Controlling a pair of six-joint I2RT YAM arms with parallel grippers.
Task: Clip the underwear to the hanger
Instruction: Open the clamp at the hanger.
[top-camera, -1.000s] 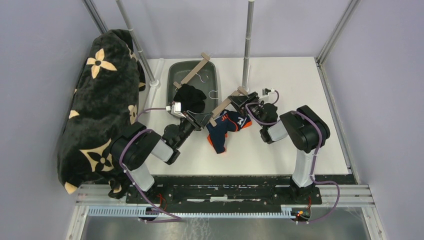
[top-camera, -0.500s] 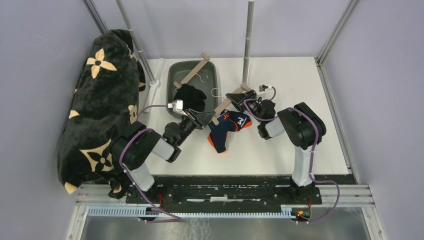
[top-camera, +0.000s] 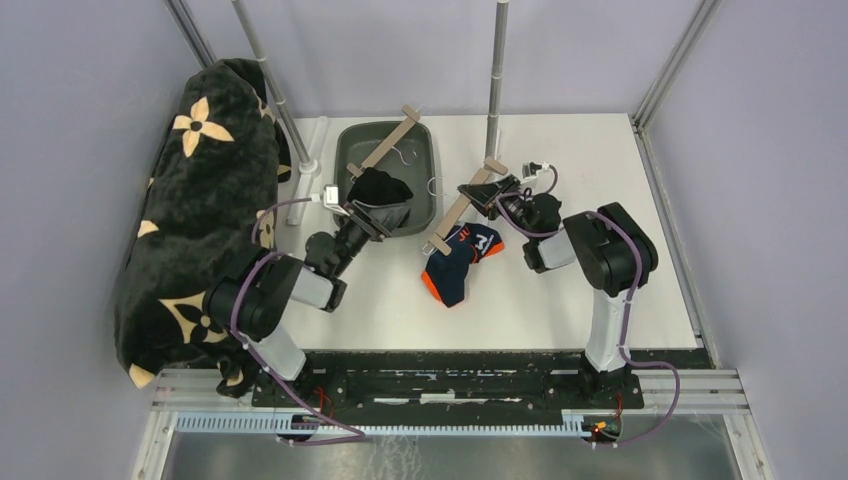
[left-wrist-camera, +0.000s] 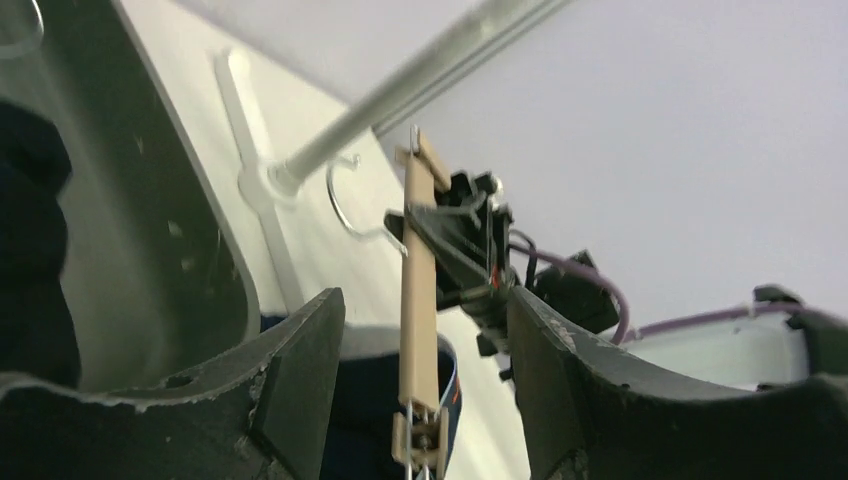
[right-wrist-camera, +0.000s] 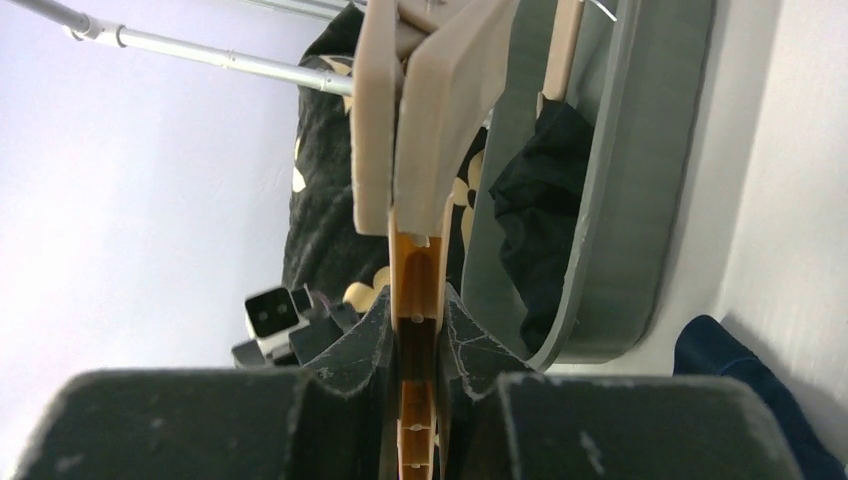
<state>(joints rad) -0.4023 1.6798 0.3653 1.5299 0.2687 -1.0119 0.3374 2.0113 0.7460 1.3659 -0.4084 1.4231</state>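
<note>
White table (top-camera: 560, 290) spreads at your five o'clock; right gripper (top-camera: 489, 195) clamps hanger (top-camera: 455, 212); underwear (top-camera: 455, 270) possibly clipped, unclear; left gripper (top-camera: 371, 211) agape.

White lettering on the navy-and-orange underwear (top-camera: 456, 266) is too small to read; beige flower emblems dot the black blanket (top-camera: 205, 215). Only its orange "JU" is legible.

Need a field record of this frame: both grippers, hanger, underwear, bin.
left gripper: open, empty, at the bin's near side
right gripper: shut on hanger
hanger: slanted, gripped near its far end
underwear: navy and orange, at the hanger's near clip; whether clipped, cannot tell
bin: grey, holds black garment and second hanger
</note>
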